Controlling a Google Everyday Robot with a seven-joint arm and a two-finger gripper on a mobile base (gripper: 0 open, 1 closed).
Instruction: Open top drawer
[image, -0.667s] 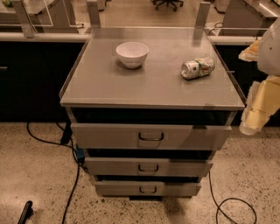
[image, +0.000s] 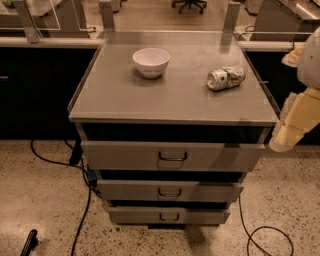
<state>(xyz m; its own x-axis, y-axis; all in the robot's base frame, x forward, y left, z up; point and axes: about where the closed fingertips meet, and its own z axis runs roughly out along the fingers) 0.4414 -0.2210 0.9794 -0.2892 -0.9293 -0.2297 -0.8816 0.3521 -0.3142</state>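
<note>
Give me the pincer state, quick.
Pincer: at the right edge, beside the top drawer; fully open.

White bowl and crushed can

A white round ceramic bowl is sitting on the far left of the grey flat metal bench, and a crushed silver metal can is lying to its right. The wide grey metal top drawer is jutting out beneath the bench top, above two narrower grey metal drawers. The cream pincer is hanging just right of the bench's near right corner.
</note>
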